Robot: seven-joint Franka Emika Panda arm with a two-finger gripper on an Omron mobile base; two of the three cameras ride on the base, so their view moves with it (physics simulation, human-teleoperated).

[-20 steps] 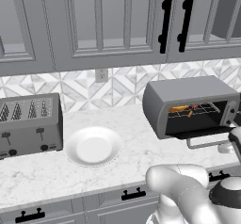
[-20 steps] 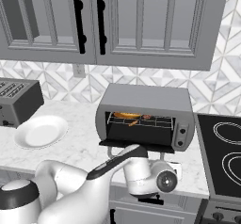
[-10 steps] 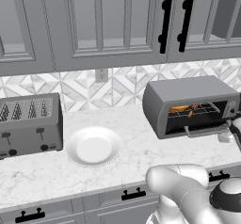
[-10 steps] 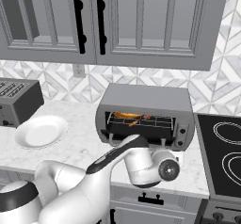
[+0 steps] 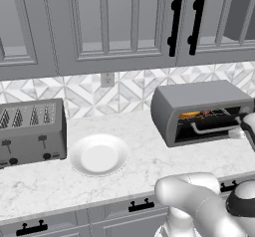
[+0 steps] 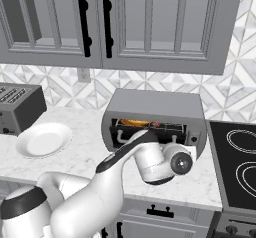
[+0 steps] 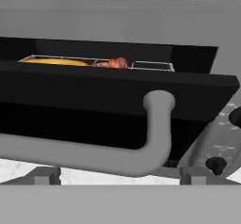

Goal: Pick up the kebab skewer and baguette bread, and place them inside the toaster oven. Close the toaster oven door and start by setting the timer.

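Both foods are sitting on the rack inside the toaster oven (image 6: 155, 119), centre of the right base frame — the baguette bread (image 7: 54, 61) at upper left in the hand view, the kebab skewer (image 7: 112, 63) just beside it. The toaster oven door (image 7: 117, 110) is hanging partly closed — the gripper (image 7: 120, 177), jaws wide and holding nothing, is pushing under its handle. Latching and the timer are remaining.
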